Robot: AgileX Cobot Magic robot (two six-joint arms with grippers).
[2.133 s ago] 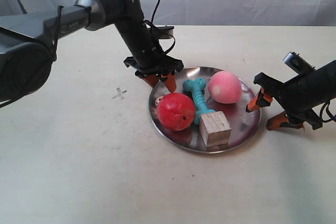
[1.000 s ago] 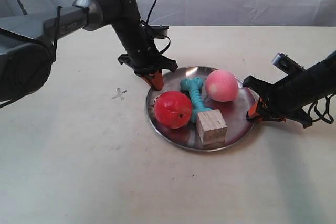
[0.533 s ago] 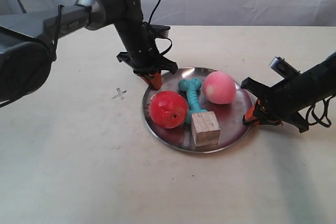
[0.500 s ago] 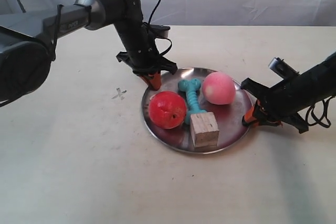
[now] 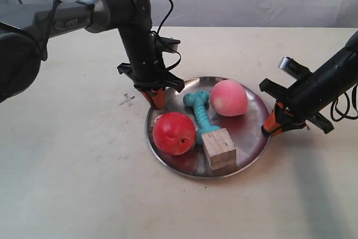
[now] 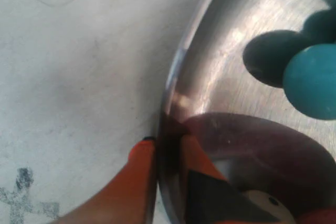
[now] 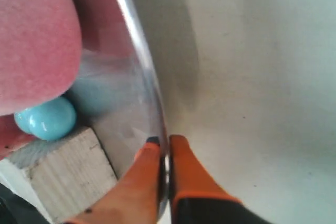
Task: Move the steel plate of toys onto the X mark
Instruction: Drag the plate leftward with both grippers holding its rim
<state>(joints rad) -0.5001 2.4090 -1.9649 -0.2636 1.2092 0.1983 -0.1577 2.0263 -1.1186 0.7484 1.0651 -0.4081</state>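
Right now I have both grippers on the steel plate [image 5: 250, 130], which sits a little right of centre in the exterior view, on the pale table [image 5: 78, 188]. Through the left wrist camera I see the left gripper [image 6: 164, 142] with its orange jaws pressed onto the plate's rim, one jaw outside the dish and one inside. In the exterior view that is the arm reaching in from the upper left, gripping the rim at the plate's upper-left edge. Through the right wrist camera the right gripper [image 7: 164, 144] pinches the rim the same way, and in the exterior view it is on the plate's right edge. Inside the plate lie the red fruit [image 5: 174, 133] at its left, the pink peach [image 5: 228, 98] toward its upper right, the turquoise bone [image 5: 199, 113] between them, and the wooden cube [image 5: 218, 148] at the lower middle, touching the bone's lower end. The X mark [image 5: 127, 100] is on the bare table just left of the plate, near the left gripper and outside the rim. Whether the plate is resting on the table or raised off it, I cannot tell.
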